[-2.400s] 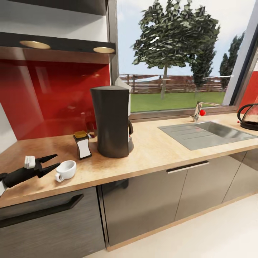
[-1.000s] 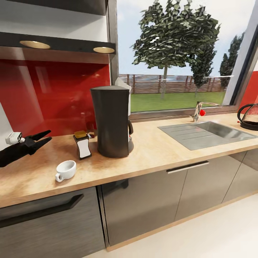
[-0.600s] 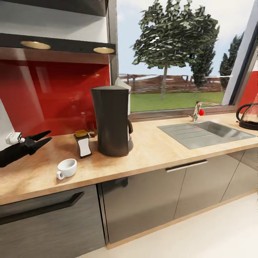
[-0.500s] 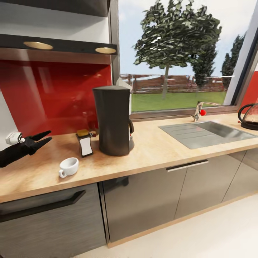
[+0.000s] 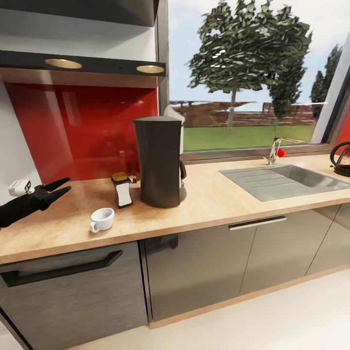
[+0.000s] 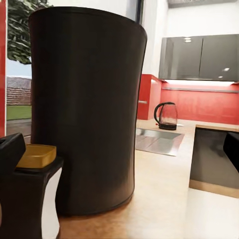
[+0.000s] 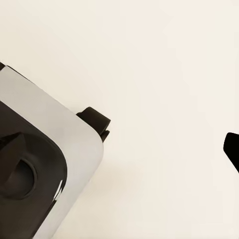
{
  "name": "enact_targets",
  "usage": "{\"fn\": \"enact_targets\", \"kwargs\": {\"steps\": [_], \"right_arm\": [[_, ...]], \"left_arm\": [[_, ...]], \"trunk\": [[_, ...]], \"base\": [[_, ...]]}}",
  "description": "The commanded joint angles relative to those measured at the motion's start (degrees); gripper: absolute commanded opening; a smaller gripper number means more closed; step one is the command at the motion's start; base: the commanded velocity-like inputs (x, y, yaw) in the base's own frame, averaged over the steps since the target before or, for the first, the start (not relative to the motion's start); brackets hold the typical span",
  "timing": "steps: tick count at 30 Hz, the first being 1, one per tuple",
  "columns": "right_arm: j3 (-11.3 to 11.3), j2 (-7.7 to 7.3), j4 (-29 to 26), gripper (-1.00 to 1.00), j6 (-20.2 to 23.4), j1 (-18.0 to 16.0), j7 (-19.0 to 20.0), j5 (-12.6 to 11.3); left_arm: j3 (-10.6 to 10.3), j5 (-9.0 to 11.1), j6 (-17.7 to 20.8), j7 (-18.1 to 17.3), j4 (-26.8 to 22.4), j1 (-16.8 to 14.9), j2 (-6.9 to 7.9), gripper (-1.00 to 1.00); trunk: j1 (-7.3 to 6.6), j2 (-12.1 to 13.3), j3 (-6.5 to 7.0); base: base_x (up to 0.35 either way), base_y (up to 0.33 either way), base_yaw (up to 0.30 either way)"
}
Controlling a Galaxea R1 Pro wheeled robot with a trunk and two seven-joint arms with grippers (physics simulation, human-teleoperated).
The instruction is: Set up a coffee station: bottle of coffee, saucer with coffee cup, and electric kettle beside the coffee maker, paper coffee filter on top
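Two fingers, left gripper (image 5: 62,188): black, tapered, spread apart with nothing between them, held above the counter's left end.
Right gripper: one dark finger (image 7: 232,151) at the edge of the right wrist view, over pale floor; whether spread or closed cannot be told.
Light wooden countertop (image 5: 218,197): below and ahead of the left fingers.
Small white coffee cup (image 5: 102,219): nearest item to the left fingertips, upright on the bare wood, near the front edge.
Dark coffee bottle with gold lid and white label (image 5: 121,190): beyond the cup, just beside the coffee maker.
Tall black coffee maker (image 5: 159,162): past the bottle, standing on the counter; close ahead in the left wrist view.
Steel sink (image 5: 283,178): well beyond the coffee maker.
Glass electric kettle with black handle (image 5: 341,159): farthest from the fingers, past the sink.
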Motion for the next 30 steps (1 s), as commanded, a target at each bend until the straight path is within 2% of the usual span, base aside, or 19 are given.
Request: {"fn": "enact_targets", "kwargs": {"steps": [1, 12, 30], "right_arm": [[0.4, 0.03, 0.2, 1.00, -0.2, 0.0, 0.4, -0.6], [0.4, 0.04, 0.2, 1.00, -0.1, 0.0, 0.5, -0.6], [0.4, 0.04, 0.1, 1.00, -0.1, 0.0, 0.5, -0.6]], "left_arm": [[0.0, 0.2, 0.6, -0.2, 0.0, 0.0, 0.01, 1.00], [0.0, 0.2, 0.6, -0.2, 0.1, 0.0, 0.00, 1.00], [0.0, 0.2, 0.6, -0.3, 0.1, 0.0, -0.02, 1.00]], "trunk": [[-0.01, 0.0, -0.06], [-0.01, 0.0, -0.06], [-0.01, 0.0, -0.06]], "base": [[-0.010, -0.005, 0.002], [-0.080, -0.037, 0.049], [-0.005, -0.012, 0.042]]}}
